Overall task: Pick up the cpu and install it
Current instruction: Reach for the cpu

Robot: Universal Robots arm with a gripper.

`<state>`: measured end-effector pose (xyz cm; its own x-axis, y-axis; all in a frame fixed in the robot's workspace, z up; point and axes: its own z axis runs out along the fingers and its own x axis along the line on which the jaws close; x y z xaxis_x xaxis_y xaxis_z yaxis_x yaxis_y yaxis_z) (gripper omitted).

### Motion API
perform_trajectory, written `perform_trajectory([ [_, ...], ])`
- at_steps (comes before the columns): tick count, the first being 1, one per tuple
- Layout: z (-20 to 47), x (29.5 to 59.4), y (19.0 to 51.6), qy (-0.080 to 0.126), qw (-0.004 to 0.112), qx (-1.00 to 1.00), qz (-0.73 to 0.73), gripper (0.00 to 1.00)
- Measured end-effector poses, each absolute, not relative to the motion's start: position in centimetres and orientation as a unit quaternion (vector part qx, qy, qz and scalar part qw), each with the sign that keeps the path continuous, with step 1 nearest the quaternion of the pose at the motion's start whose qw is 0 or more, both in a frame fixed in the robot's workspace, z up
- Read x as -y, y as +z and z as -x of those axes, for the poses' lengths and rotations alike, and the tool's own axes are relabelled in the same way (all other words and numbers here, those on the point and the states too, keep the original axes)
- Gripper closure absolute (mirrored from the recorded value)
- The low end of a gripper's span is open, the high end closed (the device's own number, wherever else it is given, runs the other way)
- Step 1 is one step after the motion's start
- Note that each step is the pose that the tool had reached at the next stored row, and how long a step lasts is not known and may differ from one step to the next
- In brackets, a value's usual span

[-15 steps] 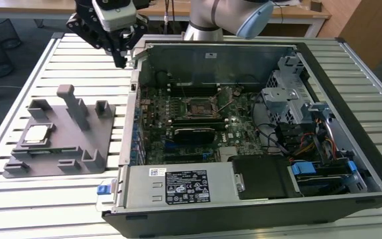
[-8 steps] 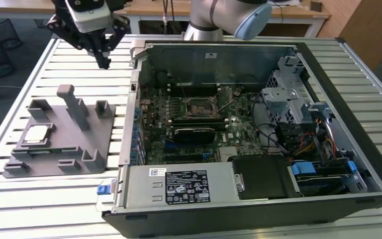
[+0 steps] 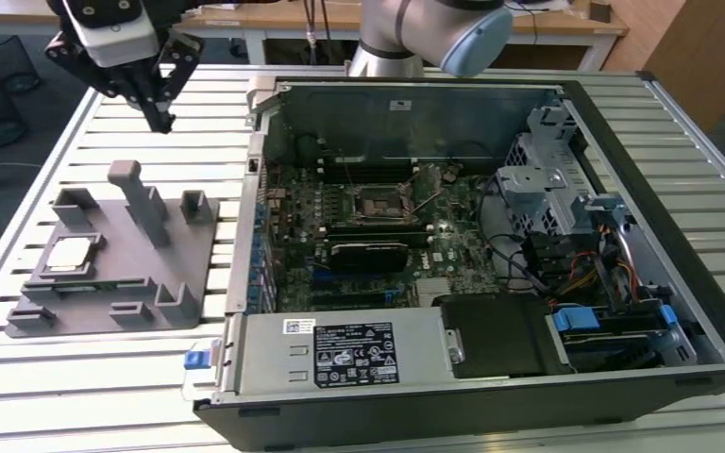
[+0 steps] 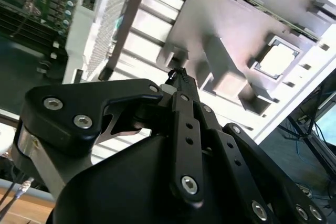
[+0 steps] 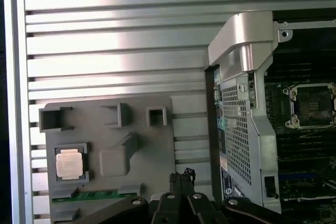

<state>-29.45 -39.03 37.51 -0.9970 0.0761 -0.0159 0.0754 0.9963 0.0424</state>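
cpu point(image 3: 71, 253): lies flat, silver top up, in a recess of the grey fixture plate point(image 3: 143, 269) on the slatted table point(image 3: 98, 377).
hard to see: in the first wrist view the motherboard socket point(image 5: 314, 103) is cut off at the picture's edge.
gripper point(image 3: 160, 121): fingers pressed together, holding nothing; raised over the table past the plate's far end, well apart from the cpu.

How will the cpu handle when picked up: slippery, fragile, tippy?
The cpu looks stiff and probably light: a thin flat square. Its shiny metal top may be slippery. Lying flat in a recess of the fixture, it seems unlikely to tip.
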Motion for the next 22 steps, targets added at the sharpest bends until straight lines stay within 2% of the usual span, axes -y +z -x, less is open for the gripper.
perform_trajectory([
  [22,36.5,40.1,35.6,0.021,0.007,-0.999,-0.037,0.89],
])
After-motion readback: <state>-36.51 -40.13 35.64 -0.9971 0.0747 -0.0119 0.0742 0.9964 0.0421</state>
